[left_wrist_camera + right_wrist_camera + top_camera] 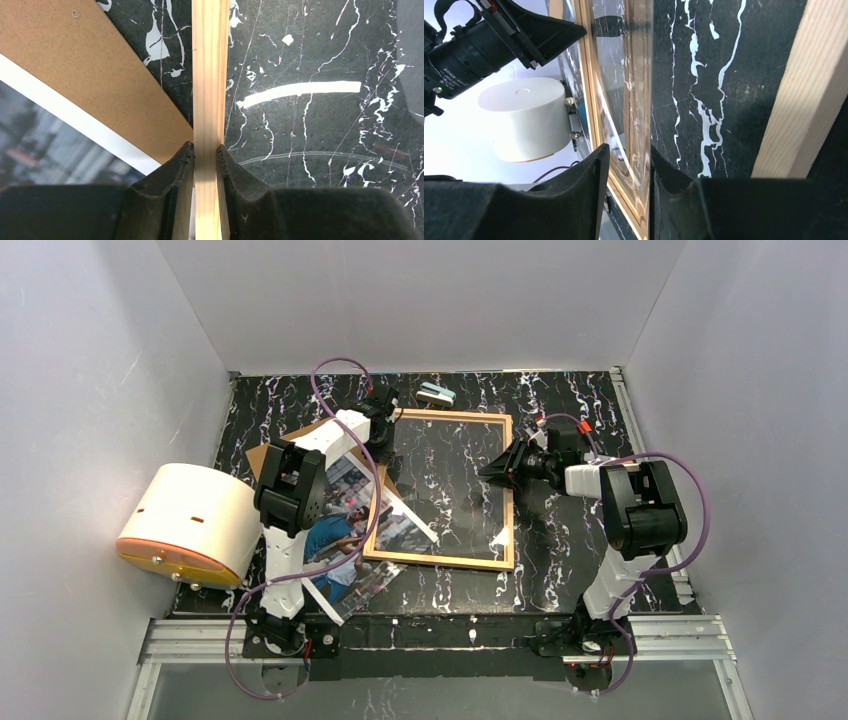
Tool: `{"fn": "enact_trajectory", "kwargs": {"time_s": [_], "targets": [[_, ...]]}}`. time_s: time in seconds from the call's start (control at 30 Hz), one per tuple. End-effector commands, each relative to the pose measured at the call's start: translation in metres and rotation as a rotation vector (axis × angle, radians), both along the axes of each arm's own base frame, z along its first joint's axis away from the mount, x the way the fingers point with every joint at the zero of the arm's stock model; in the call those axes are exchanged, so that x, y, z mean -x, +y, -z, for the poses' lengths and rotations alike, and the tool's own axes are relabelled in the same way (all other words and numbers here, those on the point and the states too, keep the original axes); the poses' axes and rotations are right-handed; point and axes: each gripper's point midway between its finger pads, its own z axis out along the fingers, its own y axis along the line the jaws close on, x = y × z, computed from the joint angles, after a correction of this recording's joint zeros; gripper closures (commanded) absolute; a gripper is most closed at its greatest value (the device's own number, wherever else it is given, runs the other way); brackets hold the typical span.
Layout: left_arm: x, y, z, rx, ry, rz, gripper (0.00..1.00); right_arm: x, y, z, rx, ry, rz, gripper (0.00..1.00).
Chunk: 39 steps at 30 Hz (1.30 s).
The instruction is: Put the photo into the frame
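The light-wood frame (450, 561) lies mid-table, and its clear pane (621, 75) shows the marble through it. My left gripper (385, 408) is shut on the frame's wood border (210, 75) near its far left corner, in the left wrist view (205, 148). My right gripper (488, 469) is turned on its side at the frame's right edge. Its jaws (630, 150) stand close together around the pane's raised edge. The photo (335, 538) lies left of the frame under my left arm, one corner reaching beneath the pane. Its white border shows in the left wrist view (45, 135).
A brown backing board (262, 455) lies under the photo at the left, and also shows in the left wrist view (75, 65). A white and orange drum (190, 520) stands at the left table edge. A small teal and white object (436, 394) sits beyond the frame. Grey walls surround the table.
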Motion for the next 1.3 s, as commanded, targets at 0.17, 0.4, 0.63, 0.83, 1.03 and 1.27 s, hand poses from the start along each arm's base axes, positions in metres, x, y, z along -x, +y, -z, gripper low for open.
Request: {"fn": "enact_trajectory", "kwargs": {"time_s": [0.17, 0.4, 0.63, 0.83, 1.03, 1.27], "targets": [[0.043, 0.04, 0.038, -0.165, 0.195, -0.013, 1.0, 0.009, 0.003, -0.021, -0.035, -0.004, -0.032, 0.53], [0.042, 0.036, 0.037, -0.145, 0.195, -0.018, 1.0, 0.015, 0.002, -0.014, -0.022, 0.045, -0.033, 0.57], [0.043, 0.025, 0.034, -0.083, 0.204, -0.046, 1.0, 0.046, 0.012, -0.024, -0.136, 0.102, -0.122, 0.5], [0.046, 0.016, 0.032, -0.025, 0.217, -0.094, 1.0, 0.072, 0.021, -0.032, -0.182, 0.115, -0.187, 0.5], [0.045, 0.012, 0.025, 0.006, 0.206, -0.118, 0.98, 0.078, 0.025, -0.034, -0.195, 0.122, -0.216, 0.72], [0.036, 0.013, 0.009, 0.037, 0.171, -0.13, 0.83, 0.067, 0.024, -0.04, -0.152, 0.08, -0.206, 0.91]]}}
